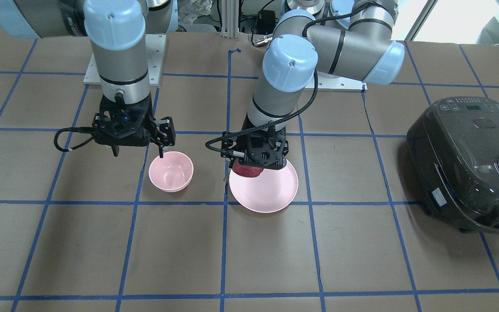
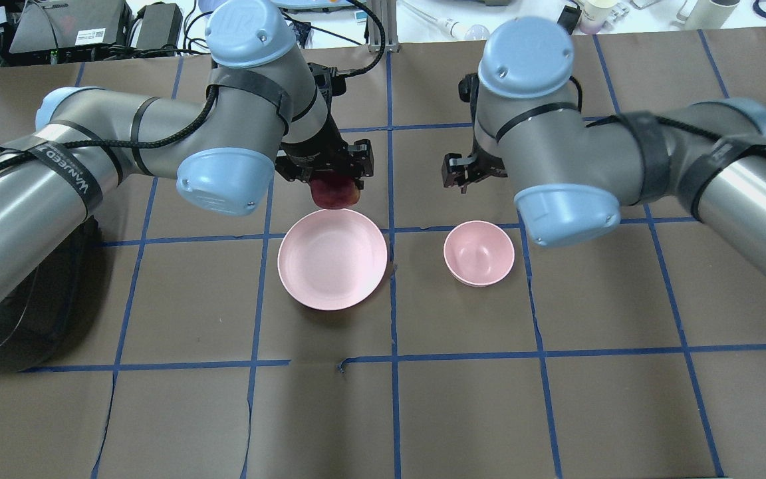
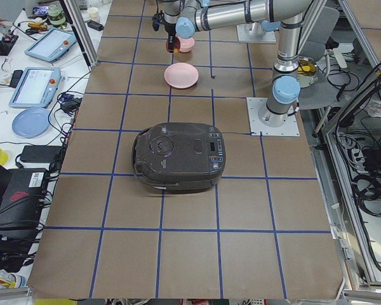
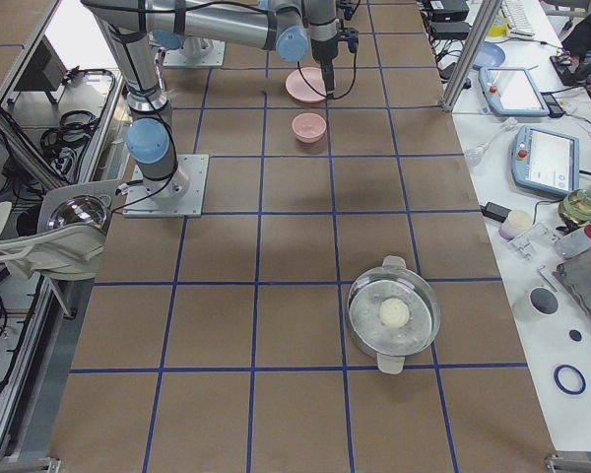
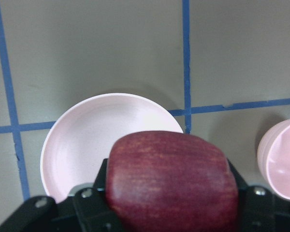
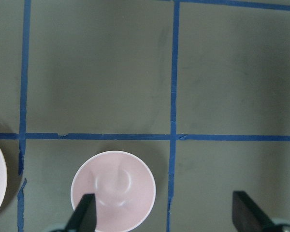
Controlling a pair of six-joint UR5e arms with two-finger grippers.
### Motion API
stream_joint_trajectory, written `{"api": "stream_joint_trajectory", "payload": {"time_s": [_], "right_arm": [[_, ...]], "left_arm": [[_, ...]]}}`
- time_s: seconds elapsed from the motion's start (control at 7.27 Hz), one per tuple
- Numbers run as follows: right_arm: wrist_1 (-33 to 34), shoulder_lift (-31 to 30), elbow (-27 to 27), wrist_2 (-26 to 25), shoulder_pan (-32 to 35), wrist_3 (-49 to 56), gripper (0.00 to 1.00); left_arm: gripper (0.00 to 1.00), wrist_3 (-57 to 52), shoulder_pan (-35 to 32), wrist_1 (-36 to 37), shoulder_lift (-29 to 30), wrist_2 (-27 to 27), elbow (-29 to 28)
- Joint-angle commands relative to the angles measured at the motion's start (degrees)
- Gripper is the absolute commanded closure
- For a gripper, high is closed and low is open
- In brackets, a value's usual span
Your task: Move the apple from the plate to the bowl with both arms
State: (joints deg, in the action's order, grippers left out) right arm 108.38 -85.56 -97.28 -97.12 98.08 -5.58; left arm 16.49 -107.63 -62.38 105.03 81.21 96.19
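Note:
My left gripper [image 1: 249, 170] is shut on the dark red apple [image 1: 247, 170] and holds it in the air above the far rim of the wide pink plate [image 1: 271, 190]. The apple also shows in the overhead view [image 2: 335, 193] and fills the left wrist view [image 5: 171, 181], with the empty plate [image 5: 82, 140] below it. The small deep pink bowl [image 1: 171, 171] stands empty beside the plate, also in the overhead view [image 2: 479, 253]. My right gripper [image 1: 138, 152] hangs open and empty above the table just beyond the bowl [image 6: 113, 188]; both of its fingertips [image 6: 84, 212] show in the right wrist view.
A dark rice cooker [image 1: 470, 164] stands on the robot's left end of the table. A steel pot with a pale round thing in it [image 4: 393, 315] stands far off on the robot's right end. Blue tape lines grid the brown table.

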Motion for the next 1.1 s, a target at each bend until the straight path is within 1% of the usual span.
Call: {"api": "stream_joint_trajectory", "payload": {"time_s": [0.0,0.14,0.28,0.41,0.55,0.69,0.83,0.96], "right_arm": [[-16.5,-2.8,9.0,0.8,-2.9,2.1,0.0],[-18.0,-3.8,9.8,1.7,-4.7,2.2,0.0],[-18.0,-4.3,10.1,1.8,-6.1,2.2,0.0],[-18.1,-4.6,10.6,1.6,-6.2,1.9,0.0],[-18.2,-5.0,10.7,1.9,-5.9,1.7,0.0],[-18.2,-4.9,10.5,2.4,-5.7,1.3,0.0],[-18.2,-4.9,10.5,4.4,-5.8,1.4,0.0],[-17.8,-4.7,9.9,4.8,-5.9,1.1,0.0]], "left_arm": [[0.97,4.9,-4.6,3.6,1.3,-0.5,0.0],[0.97,6.9,-5.3,6.7,2.5,-0.7,0.1],[0.97,9.2,-6.9,9.3,4.2,-0.6,0.0],[0.98,13.5,-8.4,13.6,6.5,-0.3,0.0],[0.98,14.9,-9.4,14.5,7.8,-0.2,-0.2],[0.97,19.4,-10.4,16.0,9.7,-0.6,-1.5],[0.98,20.8,-12.0,16.1,11.9,-0.4,-3.6],[0.98,21.0,-13.2,16.1,14.2,-0.1,-5.3]]}}
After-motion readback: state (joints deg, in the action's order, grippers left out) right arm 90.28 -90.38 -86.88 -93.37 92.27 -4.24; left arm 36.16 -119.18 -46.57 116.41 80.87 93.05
